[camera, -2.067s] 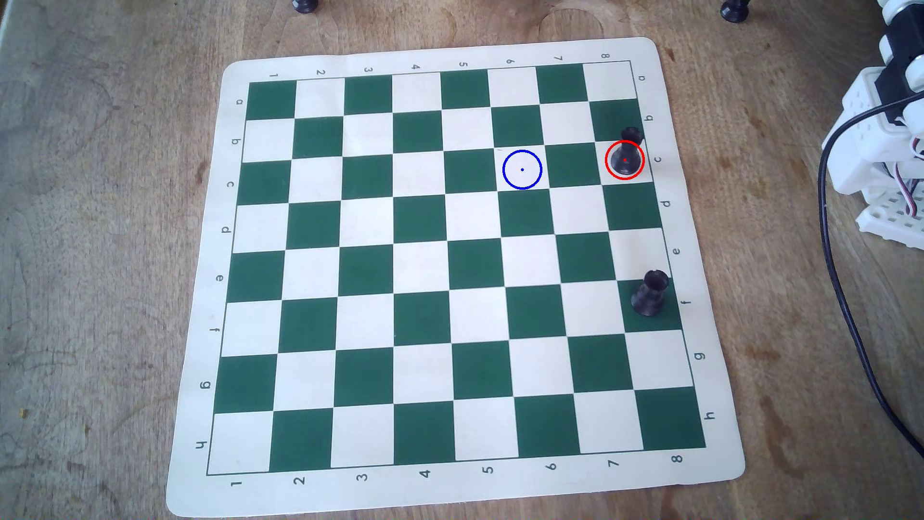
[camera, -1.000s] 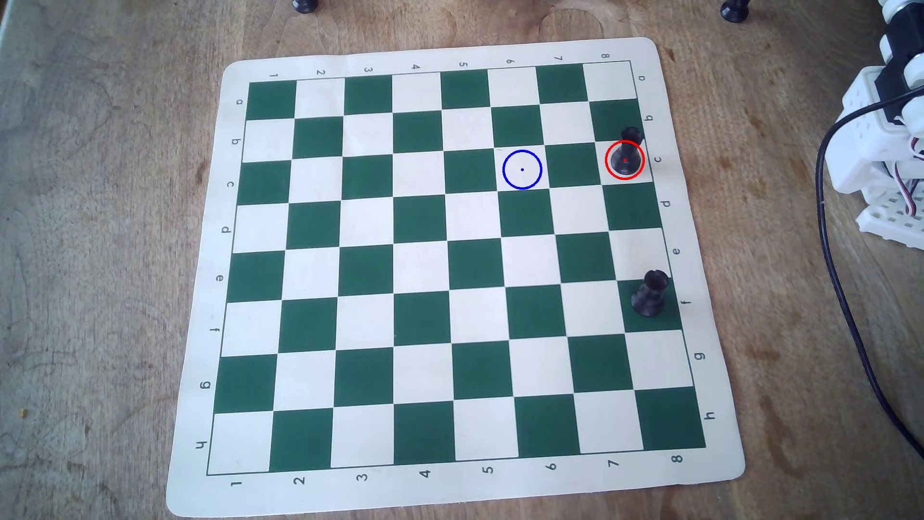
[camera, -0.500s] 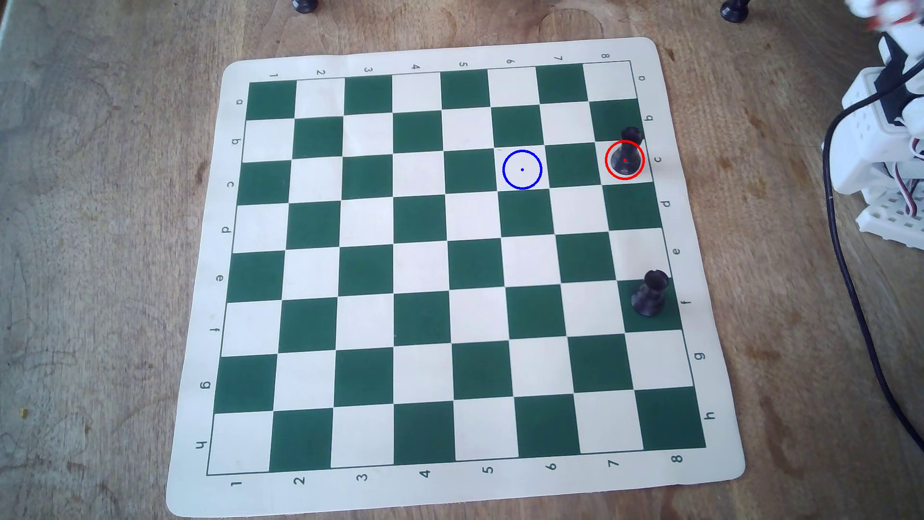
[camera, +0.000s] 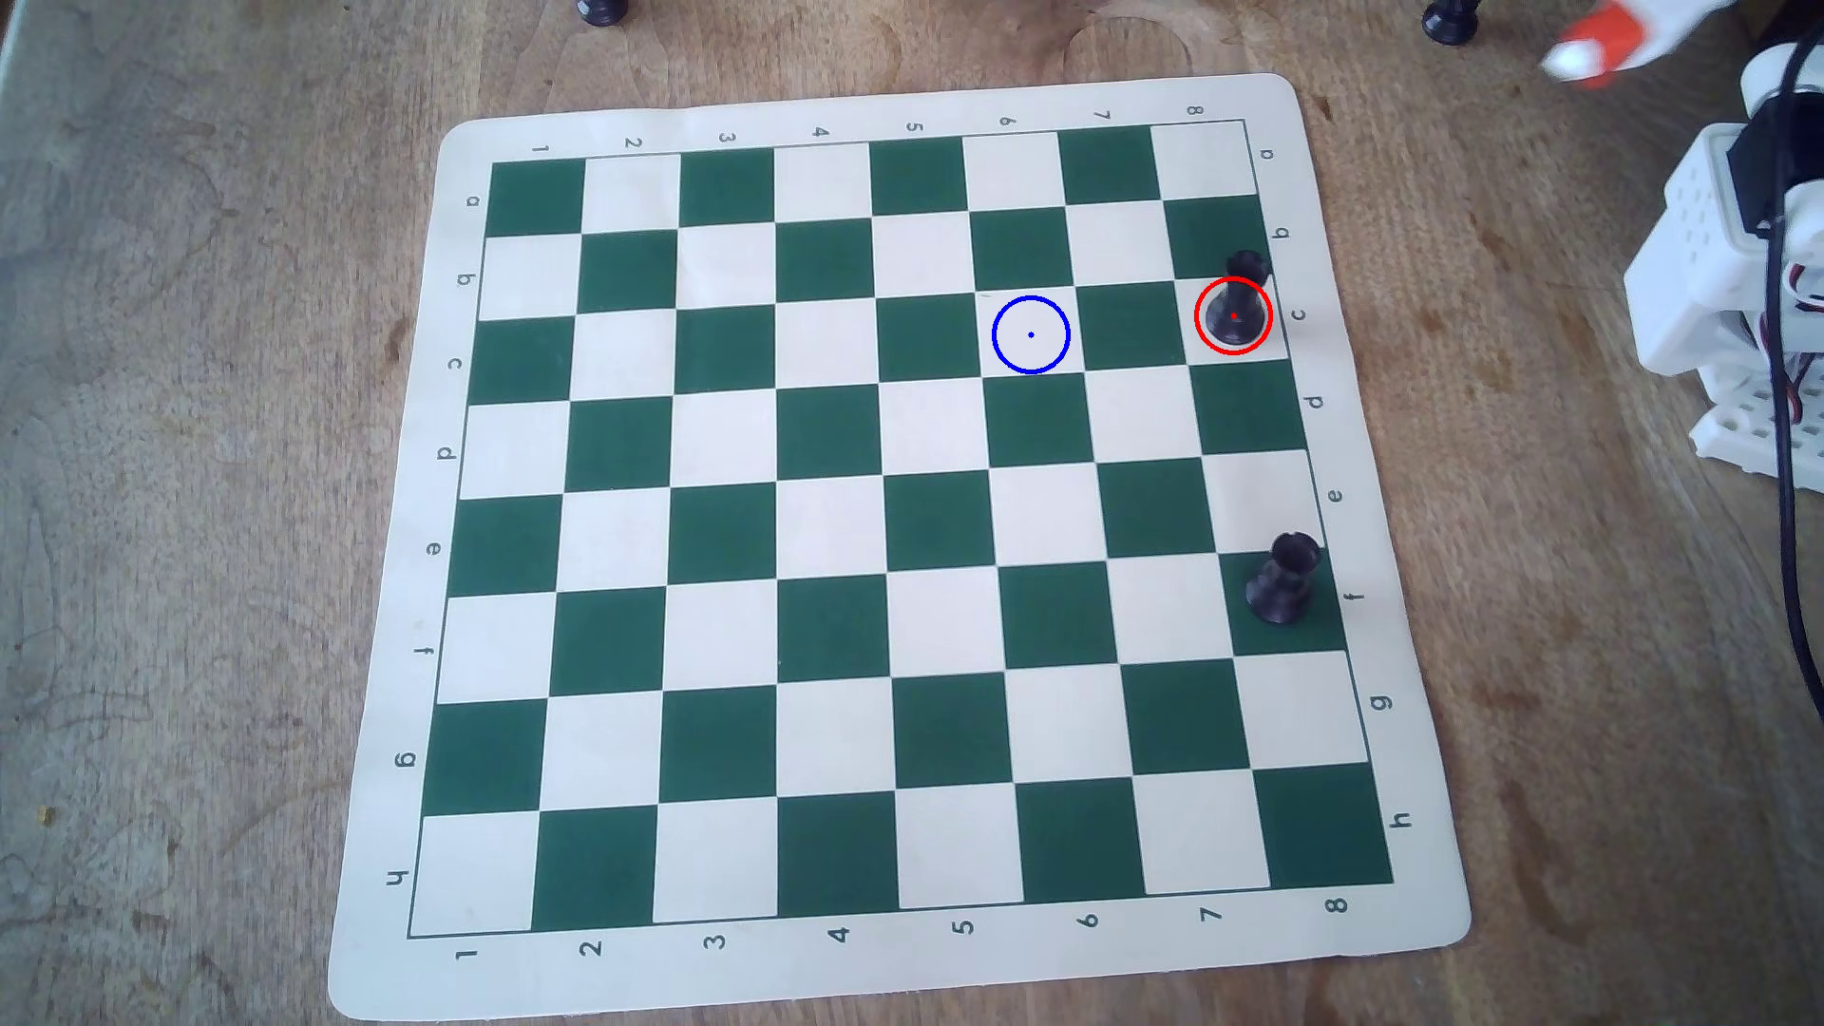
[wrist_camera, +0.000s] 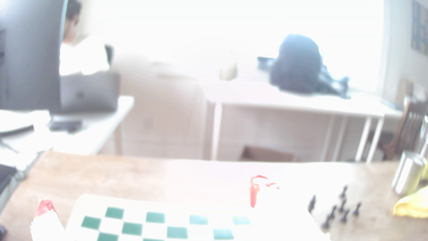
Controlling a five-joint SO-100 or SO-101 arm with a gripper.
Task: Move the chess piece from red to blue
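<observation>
Chess piece sat inside the red circle; the gripper was far from it, mostly cut off

In the overhead view, left to right: the chessboard mat (camera: 395, 641) lay on the wooden counter (camera: 197, 395); the blue circle (camera: 1030, 334) marked a bare light square; the chess piece (camera: 1234, 314) stood upright in the red circle (camera: 1233, 316) at the board's right edge, with a rook-like piece (camera: 1283, 580) below it in the same column. The gripper (camera: 1619, 39) was only a blurred white-and-orange tip at the top right corner, so I could not tell how wide it stood. The wrist view was overexposed and blurred, showing orange fingertips (wrist_camera: 254, 192) well apart over the washed-out board
</observation>
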